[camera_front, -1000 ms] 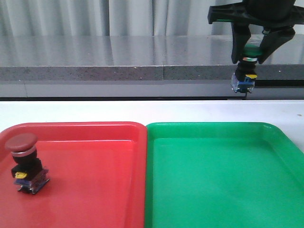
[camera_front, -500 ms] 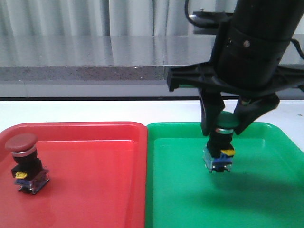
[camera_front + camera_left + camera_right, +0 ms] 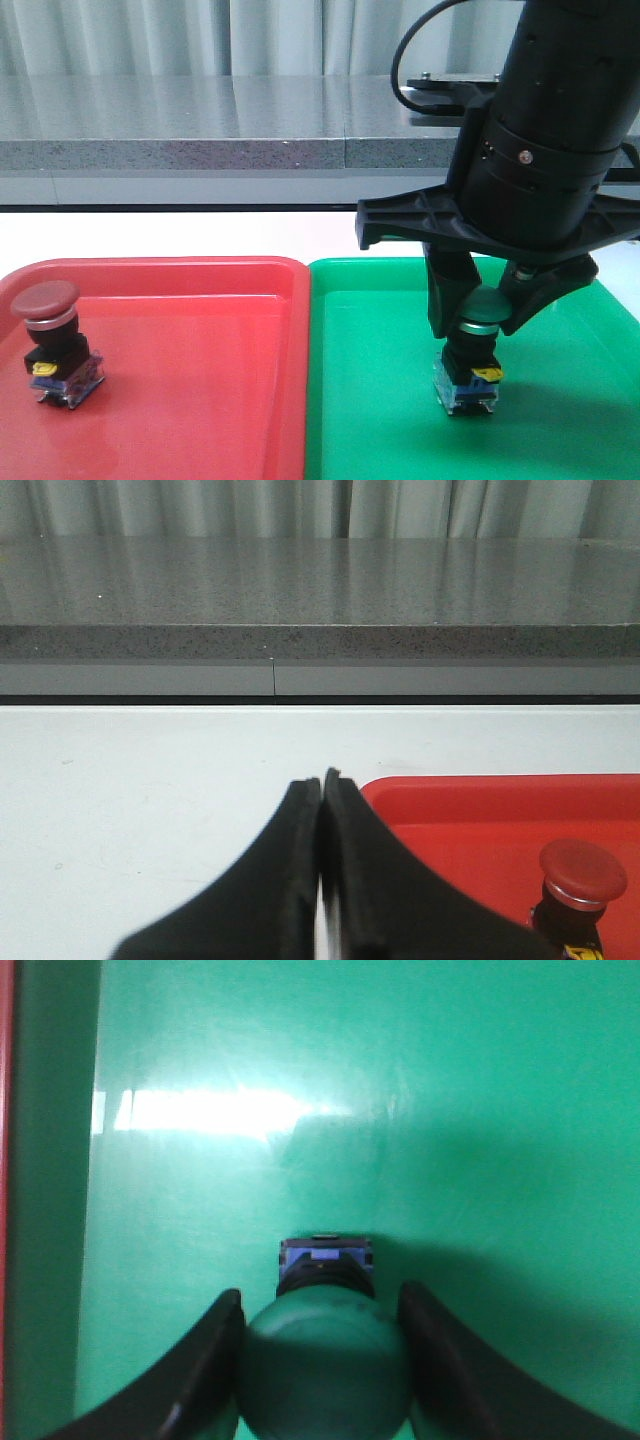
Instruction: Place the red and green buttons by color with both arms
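Observation:
The red button (image 3: 50,340) stands upright in the red tray (image 3: 200,390), near its left side. It also shows in the left wrist view (image 3: 583,872). My left gripper (image 3: 322,780) is shut and empty over the white table, beside the corner of the red tray (image 3: 470,815); it is out of the front view. My right gripper (image 3: 482,320) is shut on the dark green cap of the green button (image 3: 468,378) and holds it upright, low over the floor of the green tray (image 3: 370,400). The right wrist view shows the cap (image 3: 325,1365) between both fingers (image 3: 215,1360). I cannot tell whether its base touches the tray.
The two trays sit side by side on a white table (image 3: 200,235), their rims touching in the middle. A grey counter ledge (image 3: 200,150) runs along the back. The right arm's thick black body (image 3: 550,130) hangs over the green tray.
My right arm has come down and forward with the green button, from high above the back ledge to low over the green tray. The red button has not moved.

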